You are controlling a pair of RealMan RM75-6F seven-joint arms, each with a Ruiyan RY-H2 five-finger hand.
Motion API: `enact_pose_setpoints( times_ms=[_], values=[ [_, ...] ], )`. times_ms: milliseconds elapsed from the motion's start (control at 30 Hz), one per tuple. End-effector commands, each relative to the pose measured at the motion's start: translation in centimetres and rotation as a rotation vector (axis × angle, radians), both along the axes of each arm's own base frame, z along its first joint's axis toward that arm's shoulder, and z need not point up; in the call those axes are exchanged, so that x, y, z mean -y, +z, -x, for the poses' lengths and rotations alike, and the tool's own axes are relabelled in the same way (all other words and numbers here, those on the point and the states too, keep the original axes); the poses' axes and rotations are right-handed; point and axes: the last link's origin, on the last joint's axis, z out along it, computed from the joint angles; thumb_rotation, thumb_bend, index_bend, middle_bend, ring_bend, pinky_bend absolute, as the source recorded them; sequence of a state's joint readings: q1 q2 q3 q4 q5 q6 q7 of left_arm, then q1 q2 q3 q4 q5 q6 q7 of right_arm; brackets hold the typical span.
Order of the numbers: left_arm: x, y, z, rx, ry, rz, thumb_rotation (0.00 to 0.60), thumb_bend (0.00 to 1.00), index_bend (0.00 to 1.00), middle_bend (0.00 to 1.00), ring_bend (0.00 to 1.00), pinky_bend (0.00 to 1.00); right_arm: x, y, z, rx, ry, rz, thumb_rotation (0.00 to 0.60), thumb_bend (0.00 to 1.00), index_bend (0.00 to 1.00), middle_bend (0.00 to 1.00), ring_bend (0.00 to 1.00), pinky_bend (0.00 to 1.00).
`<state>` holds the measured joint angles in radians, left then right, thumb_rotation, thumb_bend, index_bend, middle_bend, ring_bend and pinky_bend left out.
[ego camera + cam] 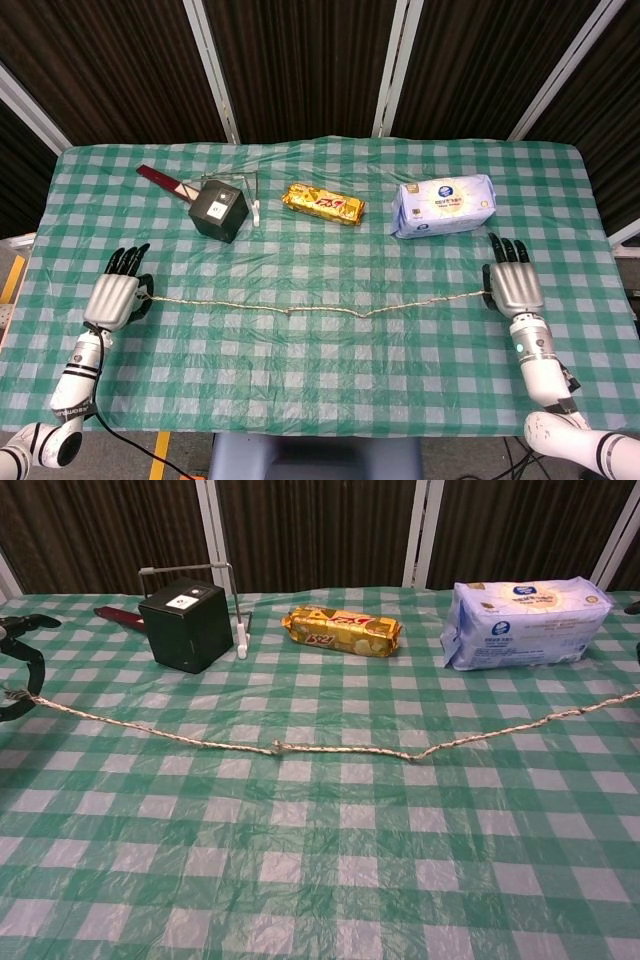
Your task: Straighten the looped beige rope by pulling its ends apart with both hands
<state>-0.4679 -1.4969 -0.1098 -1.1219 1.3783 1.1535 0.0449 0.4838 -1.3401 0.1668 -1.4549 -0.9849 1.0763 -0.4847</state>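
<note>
**Rope drawn out between two hands**

The left hand (pixel 112 298) pinches one end of the beige rope (pixel 320 309) near the table's left edge; the right hand (pixel 512 285) holds the other end at the far right, most of its fingers out straight; the rope runs nearly straight across between them, a small knot (pixel 277 747) near its middle; beyond it stand a black box (pixel 219 212), a biscuit packet (pixel 322 204) and a tissue pack (pixel 443 205), well apart from the rope; a green checked tablecloth (pixel 320 380) covers the table; dark panels back the room.
</note>
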Motion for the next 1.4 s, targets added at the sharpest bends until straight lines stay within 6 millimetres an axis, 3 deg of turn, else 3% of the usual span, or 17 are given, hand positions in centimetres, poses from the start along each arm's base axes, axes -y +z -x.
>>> enact_pose_setpoints(
  times_ms=[33, 267, 833, 1300, 1400],
  values=[
    [-0.1, -0.1, 0.2, -0.002, 0.006, 0.000, 0.600, 0.44, 0.63, 0.00, 0.00, 0.00, -0.1, 0.5, 1.1, -0.011, -0.029, 0.008, 0.600, 0.46, 0.76, 0.06, 0.00, 0.00],
    [-0.5, -0.1, 1.0, 0.000, 0.034, -0.018, 0.600, 0.44, 0.63, 0.01, 0.00, 0.00, -0.6, 1.1, 3.4, 0.011, -0.096, 0.017, 0.600, 0.46, 0.76, 0.06, 0.00, 0.00],
    [-0.9, -1.3, 1.8, -0.018, 0.080, 0.019, 0.600, 0.43, 0.63, 0.01, 0.00, 0.00, -1.1, 1.7, 5.9, 0.005, -0.136, 0.019, 0.600, 0.46, 0.76, 0.06, 0.00, 0.00],
    [-0.7, -3.3, 1.7, -0.042, 0.075, 0.074, 0.600, 0.43, 0.63, 0.01, 0.00, 0.00, -1.0, -0.2, 5.9, 0.002, -0.125, -0.029, 0.600, 0.46, 0.75, 0.06, 0.00, 0.00],
    [-0.6, -3.7, 1.7, -0.049, 0.073, 0.084, 0.600, 0.43, 0.59, 0.01, 0.00, 0.00, -0.9, -0.5, 5.8, 0.002, -0.130, -0.052, 0.600, 0.46, 0.68, 0.06, 0.00, 0.00]
  ],
)
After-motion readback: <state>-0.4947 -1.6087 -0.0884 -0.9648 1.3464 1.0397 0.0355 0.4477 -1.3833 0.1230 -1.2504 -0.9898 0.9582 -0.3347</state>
